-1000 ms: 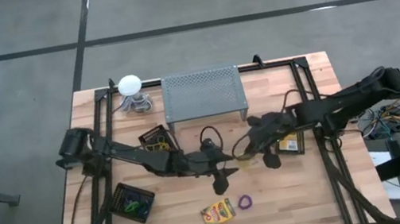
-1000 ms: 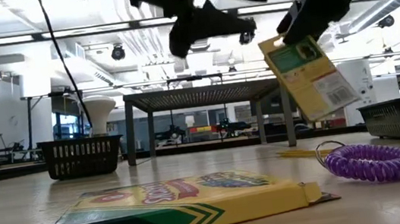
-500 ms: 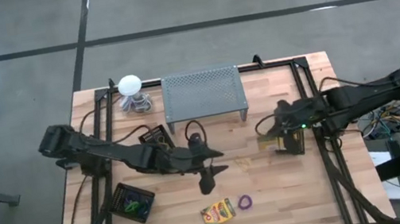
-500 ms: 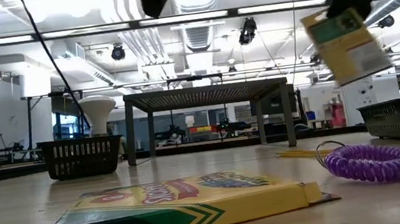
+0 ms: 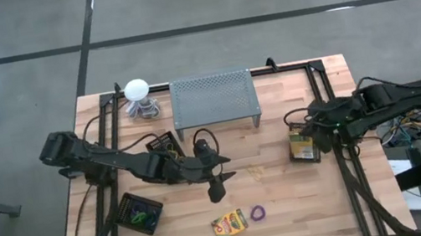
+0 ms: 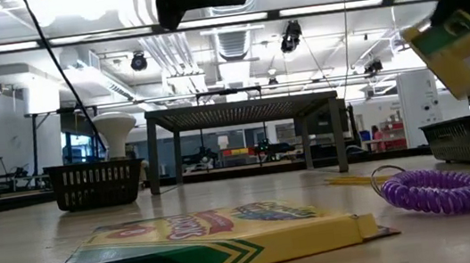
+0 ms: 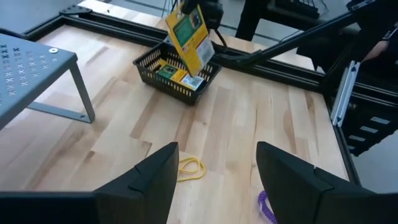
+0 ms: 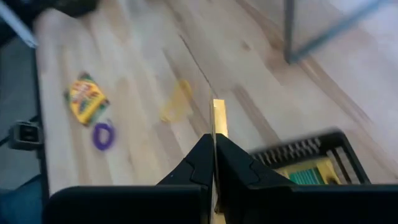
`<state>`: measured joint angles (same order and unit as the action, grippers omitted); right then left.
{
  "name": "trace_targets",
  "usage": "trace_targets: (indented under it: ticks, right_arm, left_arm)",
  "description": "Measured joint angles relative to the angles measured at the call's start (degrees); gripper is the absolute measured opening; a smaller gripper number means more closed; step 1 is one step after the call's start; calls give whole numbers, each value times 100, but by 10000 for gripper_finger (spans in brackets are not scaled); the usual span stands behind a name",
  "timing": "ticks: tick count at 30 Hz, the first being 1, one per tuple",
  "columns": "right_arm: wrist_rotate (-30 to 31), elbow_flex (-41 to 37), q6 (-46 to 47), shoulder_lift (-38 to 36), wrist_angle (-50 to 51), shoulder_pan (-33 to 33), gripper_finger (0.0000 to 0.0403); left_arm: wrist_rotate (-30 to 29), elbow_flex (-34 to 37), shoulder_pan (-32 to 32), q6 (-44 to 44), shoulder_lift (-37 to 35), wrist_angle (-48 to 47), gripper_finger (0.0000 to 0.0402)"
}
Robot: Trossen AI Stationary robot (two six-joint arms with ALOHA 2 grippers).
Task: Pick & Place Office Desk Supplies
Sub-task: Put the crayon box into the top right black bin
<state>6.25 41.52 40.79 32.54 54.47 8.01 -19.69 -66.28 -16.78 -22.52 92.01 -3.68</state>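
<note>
My right gripper [image 5: 314, 129] is shut on a yellow-and-green crayon box [image 7: 189, 32] and holds it in the air over the black basket [image 7: 149, 67] at the table's right, which holds another crayon box. My left gripper [image 5: 217, 186] is open and empty above the table's middle; its fingers [image 7: 149, 186] stand apart. A second crayon box [image 5: 229, 225] lies flat near the front edge, with a purple loop [image 5: 258, 212] beside it. A yellowish rubber band [image 7: 189, 167] lies on the wood. My right gripper pinches the crayon box between its two fingers, one on each flat face, at the box's upper end [image 8: 218, 124]. The fingers come from above. The box hangs below them, tilted, clear of the basket [image 6: 468, 53].
A grey perforated stand [image 5: 215, 104] is at the back middle, with a white ball-topped object [image 5: 136, 89] to its left. Two black baskets [image 5: 162, 147] [image 5: 139, 214] sit on the left side, under the left arm.
My right gripper has carried the crayon box from the table's middle toward the right edge, until it is over the right basket; the box stays hanging and tilted. My left gripper has risen and shifted a little toward the left edge, still open.
</note>
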Motion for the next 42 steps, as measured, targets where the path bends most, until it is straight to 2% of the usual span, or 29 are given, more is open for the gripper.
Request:
trace_targets:
  ticks: [7, 17, 23, 33, 37, 42]
  right_arm:
    - [74, -215, 570, -20, 541, 0, 8]
    - [457, -760, 879, -29, 511, -1, 8]
    - [469, -987, 1118, -20, 512, -2, 8]
    - [765, -1113, 1131, -21, 505, -2, 10]
    - [878, -1113, 1133, -21, 509, -2, 30]
    - [897, -1113, 1123, 42, 509, -2, 82]
  left_arm:
    - [-157, 0, 0, -17, 0, -3, 222]
    - [-174, 2, 4, -17, -1, -85, 222]
    - [-170, 2, 2, -70, 0, -229, 222]
    - [-170, 4, 0, -193, 0, -275, 222]
    - [-165, 4, 0, -295, 0, -387, 222]
    - [-131, 4, 0, -626, 0, -774, 222]
